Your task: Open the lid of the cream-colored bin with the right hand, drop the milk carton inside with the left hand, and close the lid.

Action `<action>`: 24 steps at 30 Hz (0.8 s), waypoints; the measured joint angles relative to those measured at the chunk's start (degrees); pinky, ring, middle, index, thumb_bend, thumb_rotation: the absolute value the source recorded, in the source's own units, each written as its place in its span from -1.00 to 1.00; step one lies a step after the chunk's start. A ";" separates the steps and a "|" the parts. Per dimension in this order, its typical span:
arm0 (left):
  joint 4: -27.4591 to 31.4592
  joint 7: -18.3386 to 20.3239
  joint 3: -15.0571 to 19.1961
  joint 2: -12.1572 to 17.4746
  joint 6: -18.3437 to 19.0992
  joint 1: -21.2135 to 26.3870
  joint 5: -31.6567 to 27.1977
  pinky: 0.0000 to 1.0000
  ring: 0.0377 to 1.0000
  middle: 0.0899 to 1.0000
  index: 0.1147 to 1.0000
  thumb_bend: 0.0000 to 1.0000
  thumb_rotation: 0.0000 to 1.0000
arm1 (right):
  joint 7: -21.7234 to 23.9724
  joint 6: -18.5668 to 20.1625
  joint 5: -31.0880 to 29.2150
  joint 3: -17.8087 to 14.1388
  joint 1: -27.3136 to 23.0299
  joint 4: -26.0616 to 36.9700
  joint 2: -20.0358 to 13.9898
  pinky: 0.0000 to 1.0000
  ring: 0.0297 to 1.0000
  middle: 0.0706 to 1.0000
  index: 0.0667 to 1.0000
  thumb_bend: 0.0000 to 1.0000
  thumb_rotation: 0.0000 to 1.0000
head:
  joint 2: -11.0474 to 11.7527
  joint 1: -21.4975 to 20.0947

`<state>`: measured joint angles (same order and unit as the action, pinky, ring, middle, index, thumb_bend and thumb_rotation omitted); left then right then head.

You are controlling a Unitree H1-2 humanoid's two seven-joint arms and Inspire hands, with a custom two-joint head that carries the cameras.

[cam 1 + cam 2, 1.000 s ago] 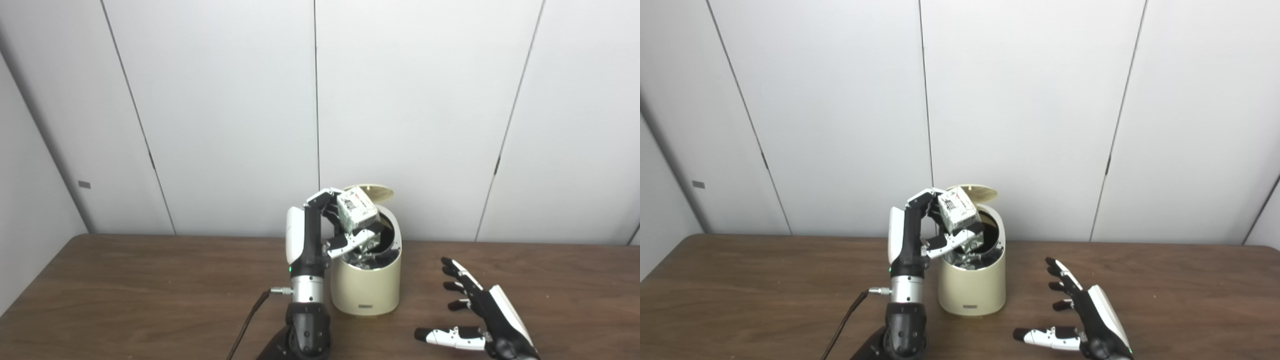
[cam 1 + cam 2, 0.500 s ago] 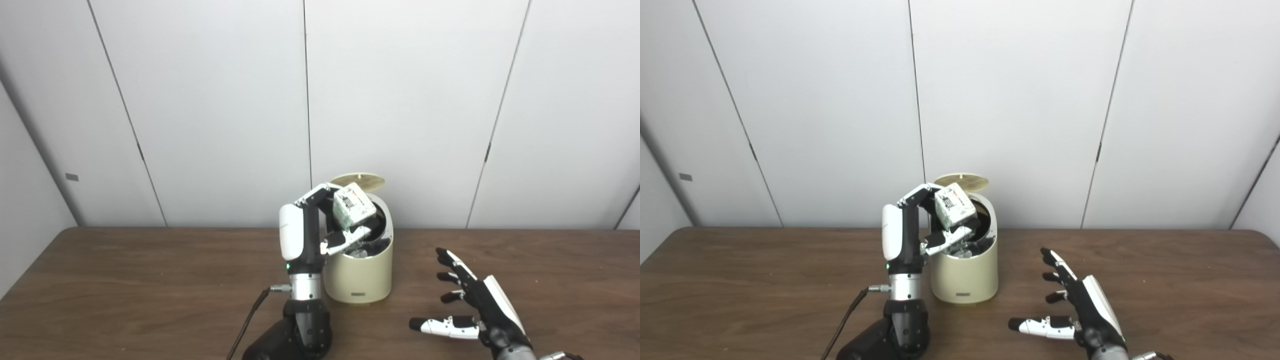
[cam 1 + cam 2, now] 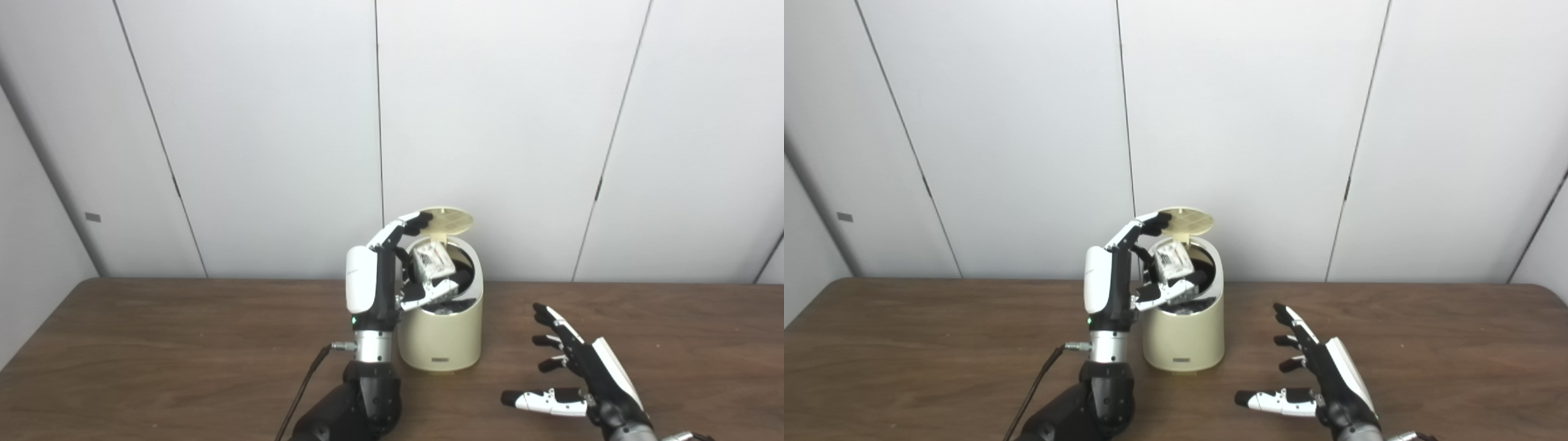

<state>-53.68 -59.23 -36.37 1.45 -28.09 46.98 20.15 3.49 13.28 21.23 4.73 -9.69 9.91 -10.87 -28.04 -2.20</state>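
I'm seeing my left hand (image 3: 392, 278) spreading wide beside the bin (image 3: 439, 334), lid (image 3: 447, 218) up, carton (image 3: 1174, 264) sitting in its mouth (label clearer in right eye view); right hand (image 3: 1323, 380) is hovering open, empty.

Milk carton (image 3: 430, 264) print: we saw dark marks on its white face, too small to read.
Cream-colored bin (image 3: 439, 334) label: we noted a small dark plate (image 3: 438, 360) low on its front, its lettering illegible.
Wall tag (image 3: 93, 217): we found a small grey rectangle on the left panel, with no readable text.
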 measured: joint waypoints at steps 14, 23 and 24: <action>2.93 1.99 2.02 0.20 0.00 -1.64 1.31 0.36 0.46 0.52 0.54 0.70 -0.59 | 0.09 -0.24 -0.51 0.02 0.00 -0.01 -0.11 0.23 0.61 0.80 0.82 0.59 -0.61 | -0.35 1.06; 7.07 2.24 2.03 1.17 0.05 -4.33 1.66 0.08 0.17 0.27 0.23 0.62 -0.70 | 0.11 -0.15 0.00 0.28 -0.01 0.08 -0.01 0.27 0.62 0.81 0.83 0.58 -0.64 | -0.35 1.32; 7.93 2.24 1.91 1.32 0.08 -4.81 1.67 0.02 0.12 0.22 0.20 0.59 -0.74 | 0.11 -0.16 -0.01 0.27 -0.02 0.07 -0.01 0.27 0.62 0.81 0.84 0.58 -0.62 | -0.35 1.32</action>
<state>-45.75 -56.99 -34.46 2.77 -28.01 42.17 21.82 3.60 13.13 21.22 5.00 -9.70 9.98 -10.88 -28.39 -0.88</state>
